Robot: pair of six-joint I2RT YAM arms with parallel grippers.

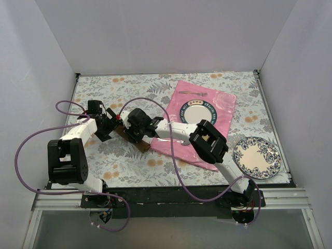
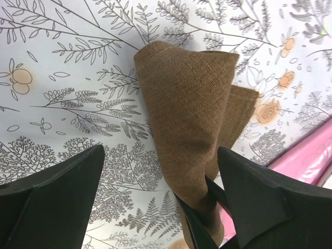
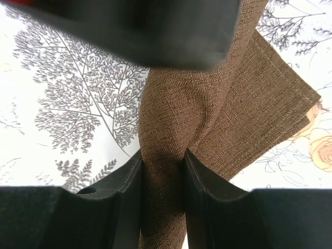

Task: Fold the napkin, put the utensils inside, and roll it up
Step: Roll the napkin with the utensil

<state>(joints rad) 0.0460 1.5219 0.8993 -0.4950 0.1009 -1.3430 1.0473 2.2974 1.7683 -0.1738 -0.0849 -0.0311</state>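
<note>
The dark brown napkin [image 1: 143, 144] is bunched up on the floral tablecloth between the two arms. My right gripper [image 3: 162, 161] is shut on a gathered fold of the napkin [image 3: 233, 104], with cloth pressed between both pads. My left gripper [image 2: 161, 155] stands open, its jaws wide on either side of the napkin [image 2: 189, 104] without pinching it. In the top view the left gripper [image 1: 110, 127] and the right gripper [image 1: 133, 132] sit close together. A silver fork [image 1: 193, 93] lies at the far edge of the pink mat.
The pink cloth mat [image 1: 224, 106] lies right of centre with a dark-rimmed plate [image 1: 197, 112] on it. A blue-patterned plate [image 1: 257, 157] sits near the front right. The right arm stretches across the mat's near corner. White walls enclose the table.
</note>
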